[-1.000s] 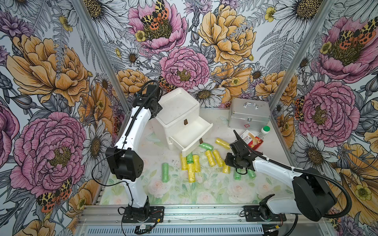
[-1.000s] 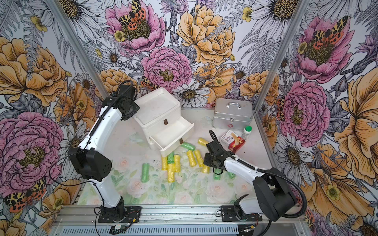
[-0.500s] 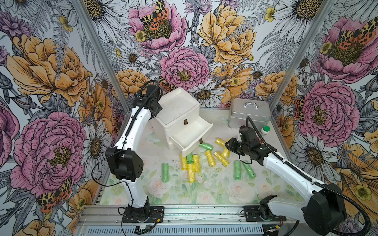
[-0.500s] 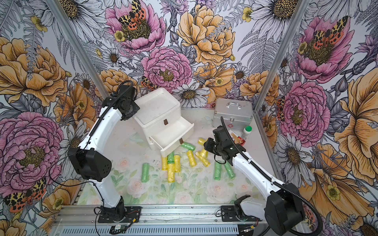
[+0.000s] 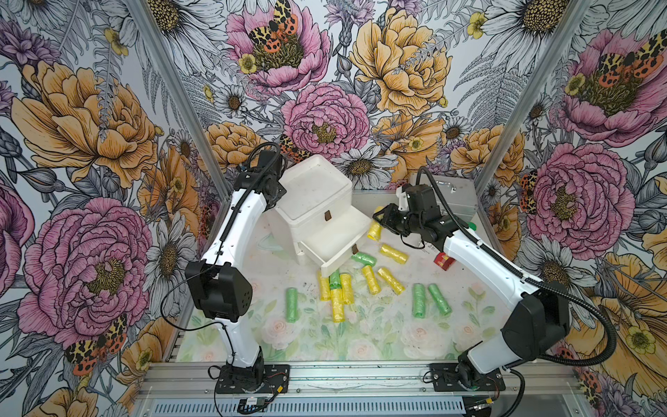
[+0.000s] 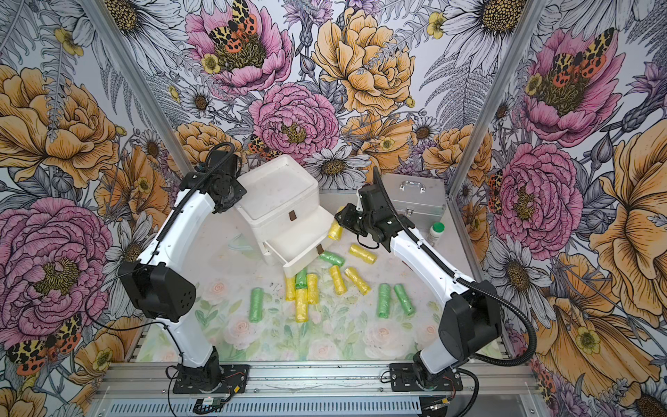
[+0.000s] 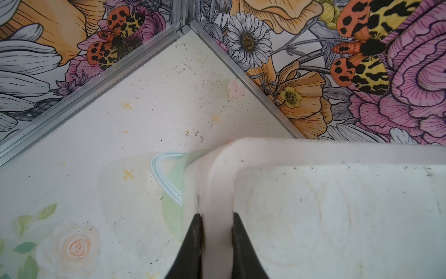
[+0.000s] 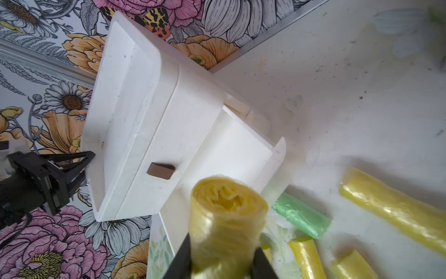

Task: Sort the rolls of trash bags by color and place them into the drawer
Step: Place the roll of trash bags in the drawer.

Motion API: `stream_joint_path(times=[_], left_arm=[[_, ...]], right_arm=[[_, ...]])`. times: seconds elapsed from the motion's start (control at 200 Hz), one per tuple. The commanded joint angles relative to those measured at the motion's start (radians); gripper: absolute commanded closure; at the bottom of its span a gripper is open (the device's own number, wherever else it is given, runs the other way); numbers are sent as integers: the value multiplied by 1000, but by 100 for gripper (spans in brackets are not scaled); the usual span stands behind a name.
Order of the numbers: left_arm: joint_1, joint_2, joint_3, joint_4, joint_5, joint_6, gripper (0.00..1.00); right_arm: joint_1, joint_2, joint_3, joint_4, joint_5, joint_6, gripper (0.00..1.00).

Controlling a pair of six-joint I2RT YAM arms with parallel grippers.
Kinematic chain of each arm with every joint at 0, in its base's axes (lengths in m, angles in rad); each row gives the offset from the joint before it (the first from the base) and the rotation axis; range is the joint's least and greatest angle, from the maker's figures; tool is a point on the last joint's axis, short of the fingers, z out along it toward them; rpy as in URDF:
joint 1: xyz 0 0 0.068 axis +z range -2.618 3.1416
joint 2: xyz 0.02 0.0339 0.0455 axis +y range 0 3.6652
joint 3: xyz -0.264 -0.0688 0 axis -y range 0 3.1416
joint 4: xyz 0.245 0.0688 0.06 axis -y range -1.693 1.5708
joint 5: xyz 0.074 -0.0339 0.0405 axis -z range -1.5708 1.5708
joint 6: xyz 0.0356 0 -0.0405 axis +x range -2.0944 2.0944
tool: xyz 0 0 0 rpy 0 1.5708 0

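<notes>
Yellow roll [image 8: 226,217] — right gripper [image 8: 222,246] pinching it, left gripper [image 7: 216,215] clamping drawer [image 7: 313,152]

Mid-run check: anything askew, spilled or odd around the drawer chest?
The drawer chest sits skewed to the back wall, with the left gripper clamped on its top rim. Rolls lie scattered, and one green roll is half-hidden under the open drawer's front corner. No damage visible.
</notes>
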Motion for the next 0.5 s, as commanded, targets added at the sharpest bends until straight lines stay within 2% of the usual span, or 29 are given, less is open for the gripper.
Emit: stream_joint_path(times=[0.0, 0.22, 0.495], left_arm=[[-27, 64, -68, -51, 222, -57, 100], [-24, 58, -50, -50, 269, -50, 100], [-26, 44, -66, -50, 250, -43, 100]], right_arm=[[30, 50, 71, 39, -27, 47, 67], [72, 140, 126, 63, -28, 97, 67], [129, 235, 171, 74, 13, 182, 65]])
